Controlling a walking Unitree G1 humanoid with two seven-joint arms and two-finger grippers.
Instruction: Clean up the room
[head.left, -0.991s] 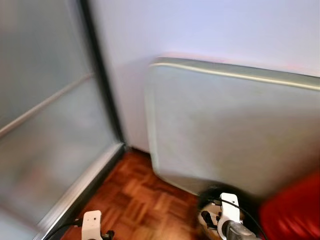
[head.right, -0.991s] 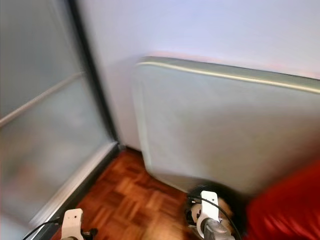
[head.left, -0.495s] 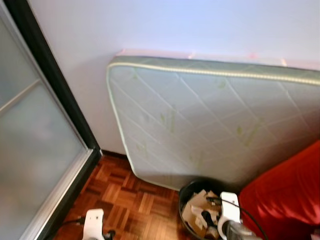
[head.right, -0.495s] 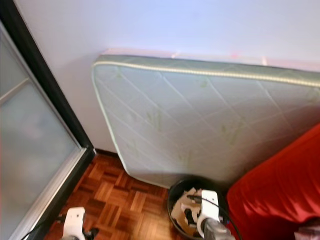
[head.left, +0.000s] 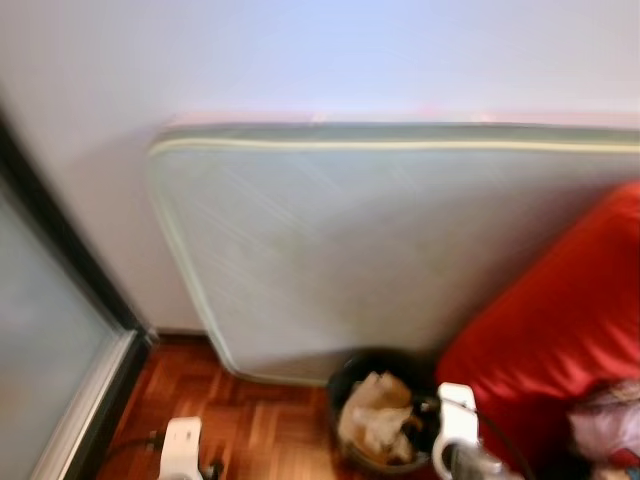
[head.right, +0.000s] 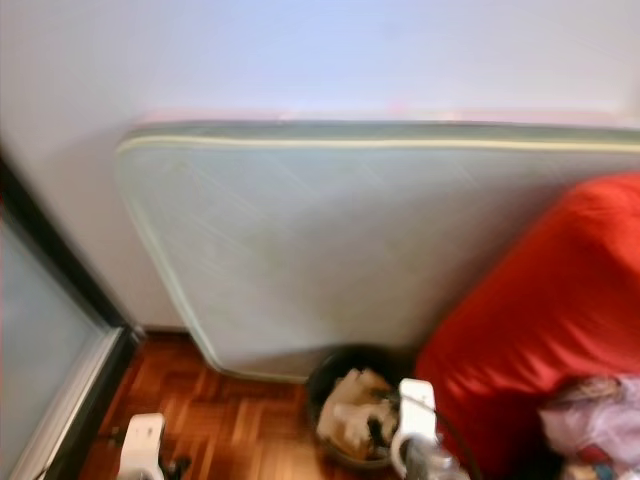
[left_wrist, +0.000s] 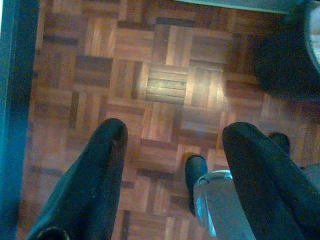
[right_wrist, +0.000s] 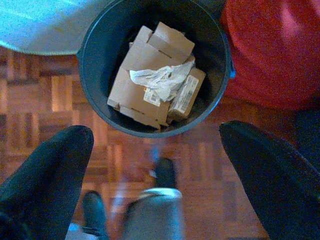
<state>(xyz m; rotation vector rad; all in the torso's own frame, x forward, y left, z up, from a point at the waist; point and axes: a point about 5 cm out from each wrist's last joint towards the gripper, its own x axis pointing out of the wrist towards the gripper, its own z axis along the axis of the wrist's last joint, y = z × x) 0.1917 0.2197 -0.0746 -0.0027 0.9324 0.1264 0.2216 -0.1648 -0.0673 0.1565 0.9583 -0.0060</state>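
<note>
The robot stands facing a mattress propped on its long edge against the wall, with a black trash bin on the parquet floor at its foot and a red beanbag-like cushion at about 3 o'clock of the bin. The bin holds flattened cardboard and a crumpled white wrapper. In the right wrist view the bin lies straight ahead at 12 o'clock of the right end effector, whose fingers are spread wide with nothing between them. The left end effector is likewise wide and empty, over bare parquet, with the bin's dark edge off at about 2 o'clock. The right arm is clearly the nearer to the bin. A pale bundle of cloth or paper rests in front of the cushion at the robot's far right; what it is cannot be told through the blur.
</note>
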